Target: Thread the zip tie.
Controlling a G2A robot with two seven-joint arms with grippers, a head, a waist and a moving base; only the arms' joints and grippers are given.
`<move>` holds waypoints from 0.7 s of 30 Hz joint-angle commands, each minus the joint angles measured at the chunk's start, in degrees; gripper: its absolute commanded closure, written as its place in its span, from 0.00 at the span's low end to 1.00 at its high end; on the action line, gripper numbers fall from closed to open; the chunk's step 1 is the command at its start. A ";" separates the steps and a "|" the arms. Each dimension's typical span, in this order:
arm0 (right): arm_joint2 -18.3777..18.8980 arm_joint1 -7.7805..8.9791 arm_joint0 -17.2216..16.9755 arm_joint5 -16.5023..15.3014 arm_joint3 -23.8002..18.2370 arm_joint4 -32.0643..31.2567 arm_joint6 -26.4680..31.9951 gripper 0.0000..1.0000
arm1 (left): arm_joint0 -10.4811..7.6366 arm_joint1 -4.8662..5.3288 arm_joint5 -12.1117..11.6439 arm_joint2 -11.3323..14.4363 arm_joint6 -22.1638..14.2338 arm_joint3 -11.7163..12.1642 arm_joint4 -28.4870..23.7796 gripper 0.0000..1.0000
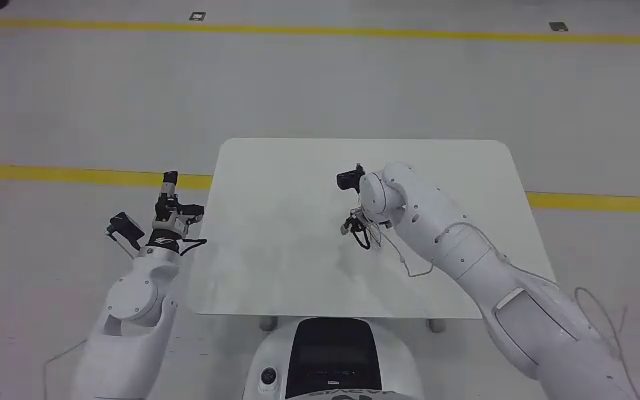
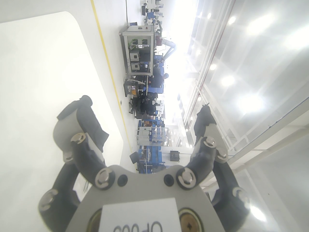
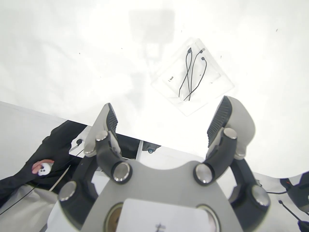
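Zip ties, likely light, springy and slippery, beyond right gripper, fingers spread; best pinched mid-strap; left gripper likewise spread.

No whole text readable. White sticker on left hand base: upside-down characters, cut off at the edge. Second sticker on right hand base: one partial mark, unreadable.

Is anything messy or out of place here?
Nothing stands out. A few black zip ties lie loosely crossed inside a clear tray on the white table; none has spilled out.
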 commanded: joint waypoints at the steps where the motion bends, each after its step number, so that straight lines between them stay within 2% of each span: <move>1: -0.03 0.01 0.00 0.00 -0.03 -0.01 0.03 0.00 | 0.00 0.00 0.00 0.00 0.00 0.00 0.00 0.00; 6: -0.50 0.01 -0.35 0.00 0.66 -1.49 -0.83 0.00 | 0.00 0.00 0.00 0.00 0.00 0.00 0.00 0.00; 11: -0.72 -0.95 -0.83 0.00 2.10 -1.89 -1.81 0.00 | 0.00 0.00 0.00 0.00 0.00 0.00 0.00 0.00; 21: -0.80 -0.95 -0.99 -0.28 2.00 -2.01 -2.20 0.00 | 0.00 0.00 0.00 0.00 0.00 0.00 0.00 0.00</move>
